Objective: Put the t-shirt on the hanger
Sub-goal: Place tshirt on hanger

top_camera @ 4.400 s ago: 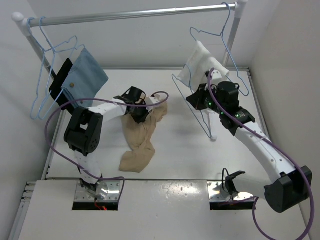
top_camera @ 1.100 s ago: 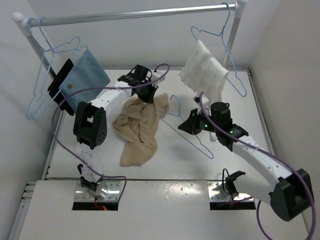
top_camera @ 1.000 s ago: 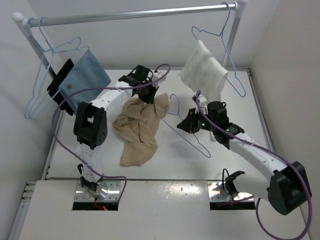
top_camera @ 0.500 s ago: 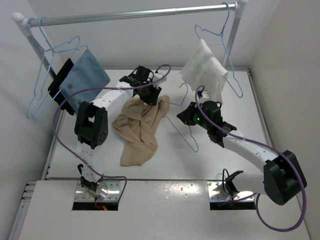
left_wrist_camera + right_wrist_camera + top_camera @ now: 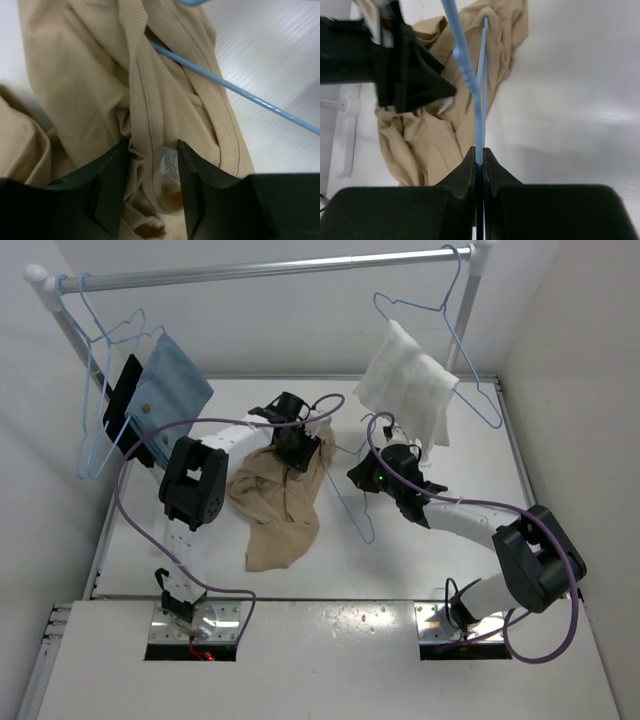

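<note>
The tan t-shirt (image 5: pixel 280 510) lies crumpled on the white table, its collar end toward the back. My left gripper (image 5: pixel 300 455) is down on that collar. In the left wrist view its jaws (image 5: pixel 152 150) stand apart, with the ribbed collar and the neck label of the t-shirt (image 5: pixel 90 75) loose between them. My right gripper (image 5: pixel 362 478) is shut on the pale-blue wire hanger (image 5: pixel 352 515), just right of the shirt. The hanger (image 5: pixel 480 115) runs straight out from the shut jaws (image 5: pixel 479 152) to the t-shirt (image 5: pixel 435 135). One wire of the hanger (image 5: pixel 240 90) crosses into the collar folds.
A metal rail (image 5: pixel 270 268) spans the back. On it hang a white cloth (image 5: pixel 405 380) on a hanger at the right, and a blue cloth (image 5: pixel 165 385) with bare hangers (image 5: pixel 100 390) at the left. A wall closes the right side.
My left gripper has gone from shut to open over the collar. The right arm has carried the hanger leftward until its wire reaches the shirt's collar.
</note>
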Controlling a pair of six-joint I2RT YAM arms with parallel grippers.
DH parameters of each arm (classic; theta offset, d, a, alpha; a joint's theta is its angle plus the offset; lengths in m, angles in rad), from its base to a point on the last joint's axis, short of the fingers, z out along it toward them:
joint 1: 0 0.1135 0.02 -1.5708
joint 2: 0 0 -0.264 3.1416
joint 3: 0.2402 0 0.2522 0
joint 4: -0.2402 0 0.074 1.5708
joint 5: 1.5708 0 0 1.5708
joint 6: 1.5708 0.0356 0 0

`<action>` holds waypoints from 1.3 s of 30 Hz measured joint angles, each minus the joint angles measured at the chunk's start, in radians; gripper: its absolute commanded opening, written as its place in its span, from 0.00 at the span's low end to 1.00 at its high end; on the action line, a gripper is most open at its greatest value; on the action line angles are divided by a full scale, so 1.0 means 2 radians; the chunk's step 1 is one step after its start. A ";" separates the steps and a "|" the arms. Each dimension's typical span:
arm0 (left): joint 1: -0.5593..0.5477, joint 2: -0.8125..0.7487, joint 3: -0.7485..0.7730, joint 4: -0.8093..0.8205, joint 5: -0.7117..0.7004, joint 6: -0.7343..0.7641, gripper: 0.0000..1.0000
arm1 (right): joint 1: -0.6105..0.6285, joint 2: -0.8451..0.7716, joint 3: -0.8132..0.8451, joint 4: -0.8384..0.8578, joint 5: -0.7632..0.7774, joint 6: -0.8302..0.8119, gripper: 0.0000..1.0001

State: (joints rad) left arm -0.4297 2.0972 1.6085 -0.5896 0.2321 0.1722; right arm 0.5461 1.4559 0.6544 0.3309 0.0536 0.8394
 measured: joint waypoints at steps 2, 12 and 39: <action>0.000 0.001 -0.010 0.004 -0.004 0.003 0.39 | 0.003 0.001 0.006 0.002 0.000 0.000 0.00; 0.000 -0.007 -0.035 0.004 0.025 0.021 0.00 | 0.019 0.037 0.048 0.000 -0.002 0.001 0.00; 0.000 -0.071 0.020 -0.042 0.073 -0.004 0.00 | 0.070 -0.070 0.053 -0.088 0.026 -0.065 0.00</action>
State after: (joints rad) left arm -0.4305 1.9545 1.6485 -0.6727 0.3782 0.1635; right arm 0.6857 1.3155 0.7605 0.1543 0.1051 0.7094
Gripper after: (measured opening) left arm 0.025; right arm 0.023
